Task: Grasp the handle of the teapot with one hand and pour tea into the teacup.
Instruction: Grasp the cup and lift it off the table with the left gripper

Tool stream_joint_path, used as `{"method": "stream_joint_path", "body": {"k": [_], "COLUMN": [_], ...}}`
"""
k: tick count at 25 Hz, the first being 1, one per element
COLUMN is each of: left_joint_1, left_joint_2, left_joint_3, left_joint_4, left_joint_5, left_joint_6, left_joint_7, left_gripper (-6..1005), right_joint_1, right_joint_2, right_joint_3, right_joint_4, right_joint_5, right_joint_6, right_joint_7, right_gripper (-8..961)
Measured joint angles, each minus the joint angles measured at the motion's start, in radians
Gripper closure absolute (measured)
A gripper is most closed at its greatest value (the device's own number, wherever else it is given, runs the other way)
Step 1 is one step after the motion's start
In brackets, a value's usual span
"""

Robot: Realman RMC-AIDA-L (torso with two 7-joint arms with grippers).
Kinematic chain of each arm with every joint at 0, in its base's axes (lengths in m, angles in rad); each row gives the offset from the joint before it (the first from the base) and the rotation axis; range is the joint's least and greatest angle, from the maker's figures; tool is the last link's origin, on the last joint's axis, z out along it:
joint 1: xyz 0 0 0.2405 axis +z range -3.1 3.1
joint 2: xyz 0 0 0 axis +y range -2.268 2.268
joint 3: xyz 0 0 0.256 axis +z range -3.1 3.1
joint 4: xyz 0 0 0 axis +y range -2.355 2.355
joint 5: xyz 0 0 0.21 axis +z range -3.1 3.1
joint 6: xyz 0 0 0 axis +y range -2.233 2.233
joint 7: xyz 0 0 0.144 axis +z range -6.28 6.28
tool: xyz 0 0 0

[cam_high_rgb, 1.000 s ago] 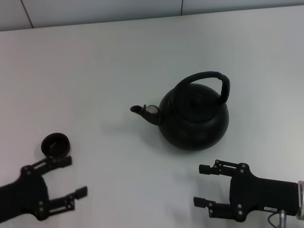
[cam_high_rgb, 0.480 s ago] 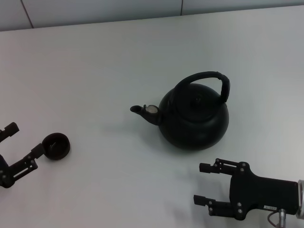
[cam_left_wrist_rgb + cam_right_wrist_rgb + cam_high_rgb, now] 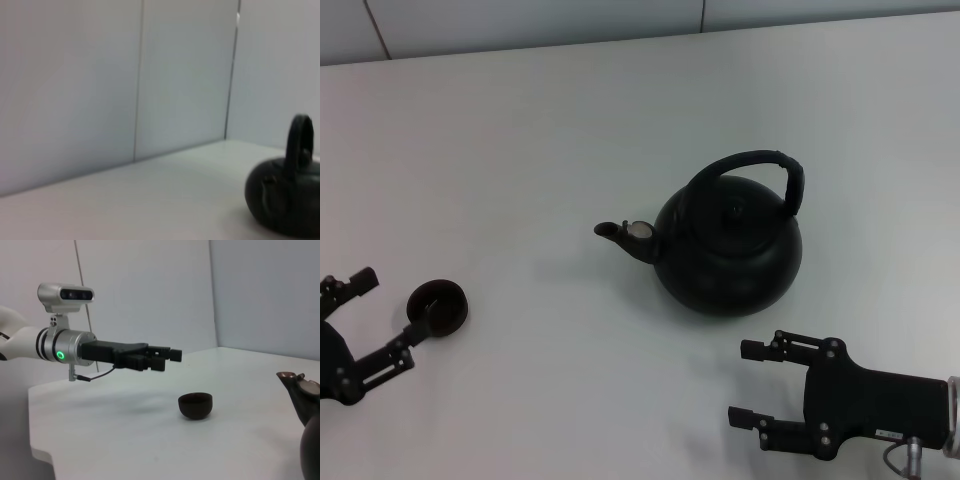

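- The teapot [image 3: 728,250], round and matte black, sits upright just right of centre on the white table [image 3: 520,130], spout [image 3: 616,232] pointing to 9 o'clock, its arched handle [image 3: 760,165] free.
- The teacup [image 3: 438,306] stands at 8 o'clock, well apart from the pot.
- My left gripper [image 3: 365,320] hovers just beside the cup, jaws apart. My right gripper [image 3: 752,385] waits at 5 o'clock, below the pot, jaws apart, holding nothing.
- Risk, as I judge it: the left finger [image 3: 410,335] looks close enough to nudge or tip the cup. A shallow hold on the handle could let the pot swing.
- Plain pale wall panels [image 3: 100,75] stand behind the table.
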Motion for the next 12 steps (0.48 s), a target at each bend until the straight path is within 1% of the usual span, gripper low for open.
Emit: {"method": "stream_joint_path", "body": {"k": [2,4,7,8,9,12], "left_joint_1": [0.000,0.000,0.000,0.003,0.004,0.006], "left_joint_2": [0.000,0.000,0.000,-0.001,-0.001,-0.002], "left_joint_3": [0.013,0.052,0.052,0.085,0.096,0.115], "left_joint_4": [0.002,0.016,0.016,0.024,0.027,0.029], "left_joint_5": [0.000,0.000,0.000,0.000,0.000,0.000], "left_joint_6": [-0.009,-0.046,-0.046,-0.099,-0.125,-0.153], "left_joint_7": [0.001,0.002,0.002,0.004,0.007,0.017], "left_gripper": [187,188,191,191,192,194], "right_joint_1": [0.000,0.000,0.000,0.000,0.000,0.000], "right_joint_2": [0.000,0.000,0.000,0.000,0.000,0.000], "right_joint_3": [0.001,0.001,0.001,0.001,0.001,0.002], "right_joint_4": [0.000,0.000,0.000,0.000,0.000,0.000], "right_joint_5": [0.000,0.000,0.000,0.000,0.000,0.000], "right_joint_6": [0.001,0.001,0.001,0.001,0.001,0.001], "right_joint_7": [0.000,0.000,0.000,0.000,0.000,0.000], "right_gripper": [232,231,231,231,232,232]}}
